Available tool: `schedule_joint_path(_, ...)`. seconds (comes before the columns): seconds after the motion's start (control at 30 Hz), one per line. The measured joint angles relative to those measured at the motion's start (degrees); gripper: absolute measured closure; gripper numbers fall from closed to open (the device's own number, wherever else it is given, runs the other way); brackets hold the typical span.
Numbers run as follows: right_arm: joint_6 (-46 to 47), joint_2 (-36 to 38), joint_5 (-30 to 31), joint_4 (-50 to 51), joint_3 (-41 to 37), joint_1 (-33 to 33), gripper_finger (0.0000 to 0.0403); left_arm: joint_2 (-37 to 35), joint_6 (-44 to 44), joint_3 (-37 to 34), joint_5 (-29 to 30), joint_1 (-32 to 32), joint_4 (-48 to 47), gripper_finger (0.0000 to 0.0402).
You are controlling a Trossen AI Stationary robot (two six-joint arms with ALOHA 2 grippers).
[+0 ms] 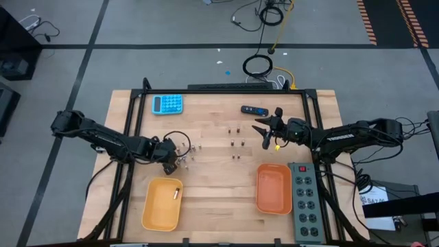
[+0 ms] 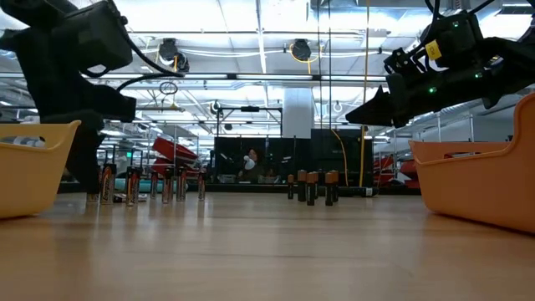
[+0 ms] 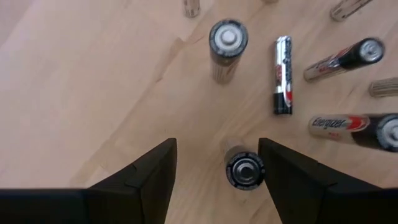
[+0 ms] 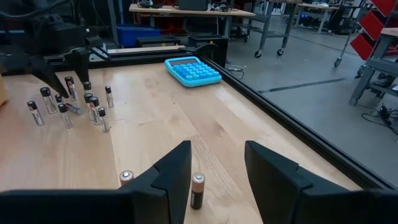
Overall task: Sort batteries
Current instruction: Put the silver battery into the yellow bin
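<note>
Wooden table (image 1: 212, 185) within a black frame. Left gripper (image 1: 180, 159): low over the table's left-centre, fingers (image 3: 149, 180) spread wide either side of one upright battery (image 3: 244, 169), not touching it. Silvery batteries (image 1: 193, 148): a cluster just beside that gripper, most standing, at least one lying flat (image 3: 283, 74); in the low view they stand in a row (image 2: 146, 184) at the left. Darker batteries (image 1: 236, 143): a loose group of upright cells in the table's middle, well apart from the silvery cluster, showing copper tops in the low view (image 2: 311, 186). Right gripper (image 1: 266, 134): raised above the table right of centre, near the darker group, fingers (image 4: 171, 177) partly apart with nothing between them; one copper-topped cell (image 4: 197, 190) stands on the table below the gap, another (image 4: 126, 178) just beside it. Yellow tray (image 1: 162, 204): near edge, left side, holding one battery (image 1: 176, 193). Orange tray (image 1: 274, 188): near edge, right side; empty. Blue calculator (image 1: 167, 103): far left corner area. Black gadget with blue end (image 1: 253, 109): far edge, near the right arm. Grey power strip (image 1: 305, 201): right edge, just beside the orange tray.
</note>
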State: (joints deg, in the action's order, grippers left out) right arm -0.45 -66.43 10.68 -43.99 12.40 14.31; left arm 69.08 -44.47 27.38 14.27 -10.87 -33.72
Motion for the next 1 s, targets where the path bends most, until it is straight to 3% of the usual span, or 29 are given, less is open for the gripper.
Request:
schedule_joint_path(0.2, 0.0, 0.0, 0.0, 0.0, 0.0, 0.0, 0.0259, 0.0, 0.3, -0.1, 0.6, 0.0, 0.4, 0.0209)
schedule_joint_path(0.43, 0.0, 0.0, 0.0, 0.0, 0.0, 0.0, 0.0259, 0.0, 2.2, -0.1, 0.2, 0.0, 0.8, 0.0352)
schedule_joint_path(0.63, 0.0, 0.0, 0.0, 0.1, 0.0, 0.0, 0.0259, -0.3, 3.1, 1.5, 0.2, 0.0, 0.6, 0.0349)
schedule_joint_path(0.9, 0.4, 0.0, 0.0, 0.2, 0.0, 0.0, 0.0259, -6.7, 4.3, 12.7, 2.4, 0.0, -16.9, 0.0349)
schedule_joint_path(1.0, 0.9, 0.0, 0.0, 0.2, 0.0, 0.0, 0.0259, -10.4, 2.9, 16.8, 0.5, 0.0, -19.5, 0.0349)
